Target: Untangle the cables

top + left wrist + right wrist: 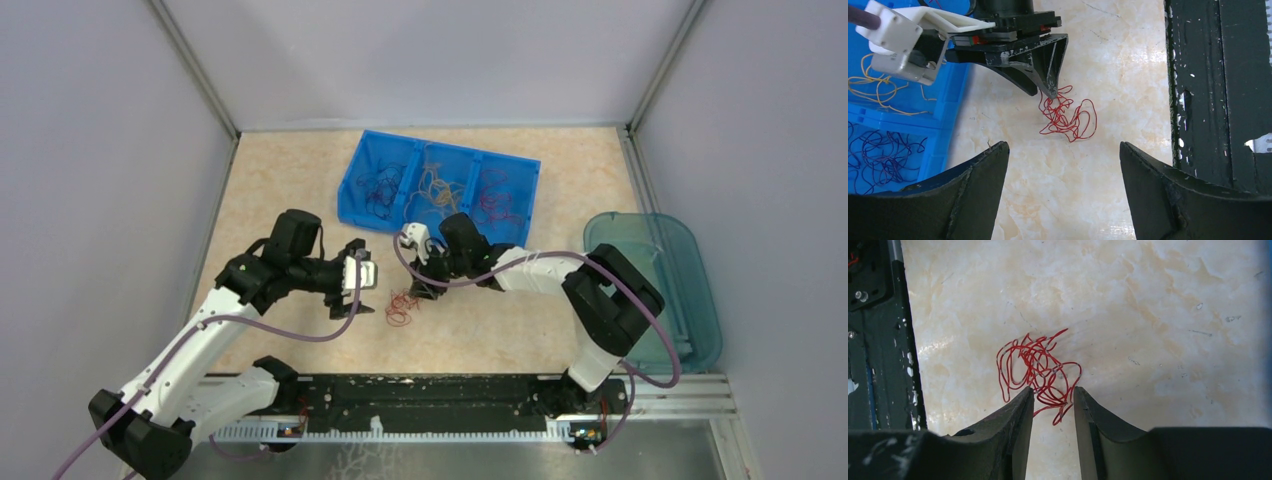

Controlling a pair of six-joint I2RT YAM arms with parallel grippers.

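A small tangle of red cables (402, 308) lies on the table between my two grippers; it also shows in the left wrist view (1068, 116) and the right wrist view (1035, 370). My right gripper (1053, 390) is narrowly open, tips down at the tangle's edge with a few red strands between them; it also shows in the top view (420, 292) and the left wrist view (1048, 90). My left gripper (1063, 147) is wide open and empty, a short way from the tangle (352, 308). More cables lie in the blue bin (350, 195): purple-blue (380, 185), orange-yellow (438, 190), red (497, 200).
The blue bin has three compartments and stands just behind the grippers (955, 100). A teal translucent tub (690, 300) stands at the right edge. A black rail (420, 395) runs along the near edge, close to the tangle (1218, 90). Grey walls enclose the table.
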